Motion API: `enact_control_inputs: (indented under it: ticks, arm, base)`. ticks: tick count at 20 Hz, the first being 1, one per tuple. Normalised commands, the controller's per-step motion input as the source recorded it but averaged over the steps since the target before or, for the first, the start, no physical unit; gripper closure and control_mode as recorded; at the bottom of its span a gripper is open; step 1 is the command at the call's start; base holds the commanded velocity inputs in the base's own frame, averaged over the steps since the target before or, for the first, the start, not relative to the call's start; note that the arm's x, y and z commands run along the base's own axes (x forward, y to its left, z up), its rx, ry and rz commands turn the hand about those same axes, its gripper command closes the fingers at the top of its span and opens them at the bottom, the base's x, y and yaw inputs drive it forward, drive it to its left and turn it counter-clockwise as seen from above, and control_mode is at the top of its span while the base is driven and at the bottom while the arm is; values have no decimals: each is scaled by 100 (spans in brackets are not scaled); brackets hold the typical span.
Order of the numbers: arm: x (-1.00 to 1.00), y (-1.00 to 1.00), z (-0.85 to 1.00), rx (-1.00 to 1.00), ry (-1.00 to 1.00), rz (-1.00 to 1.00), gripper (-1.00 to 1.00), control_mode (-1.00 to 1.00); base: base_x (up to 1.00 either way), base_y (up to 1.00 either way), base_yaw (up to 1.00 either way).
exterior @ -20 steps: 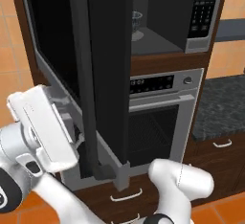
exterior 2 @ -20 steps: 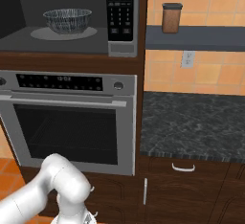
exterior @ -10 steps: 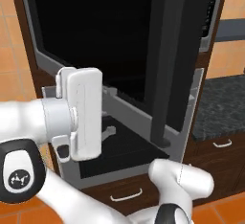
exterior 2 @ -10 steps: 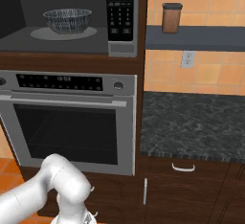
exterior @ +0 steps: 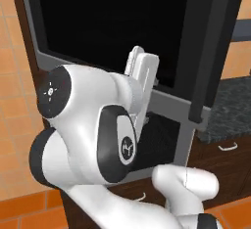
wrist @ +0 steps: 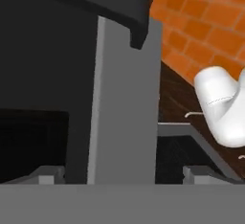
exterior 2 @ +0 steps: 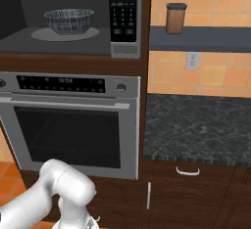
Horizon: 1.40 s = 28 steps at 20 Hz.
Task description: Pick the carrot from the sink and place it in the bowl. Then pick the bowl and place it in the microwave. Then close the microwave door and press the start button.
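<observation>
My tool (wrist: 115, 177) faced the microwave door (exterior: 122, 27) and its grey frame; I could not tell its spread. The bowl (exterior 2: 69, 21) sat on the turntable inside the microwave (exterior 2: 73, 42).

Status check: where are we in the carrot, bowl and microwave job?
Done: the bowl sits on the turntable inside the microwave; I cannot make out the carrot in it. In hand: the arm is at the microwave door, which stands partly open in the left base view. Left: shut the door fully, then press start on the keypad.
</observation>
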Motion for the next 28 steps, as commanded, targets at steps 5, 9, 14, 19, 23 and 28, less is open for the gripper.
enact_control_inputs:
  ticks: [5,9,14,19,23,28]
  arm:
    - [65,-71,0,20,-8,46,-100,-100]
    - [97,-30,0,17,-3,40,-100,-100]
    - [100,2,7,13,1,27,-100,-100]
    - [100,4,20,10,4,18,-100,-100]
    - [100,4,17,8,7,16,-100,-100]
    - [100,6,19,8,11,15,-100,-100]
  base:
    - [0,0,0]
    - [0,0,0]
    - [0,0,0]
    - [0,0,0]
    - [0,0,0]
    - [0,0,0]
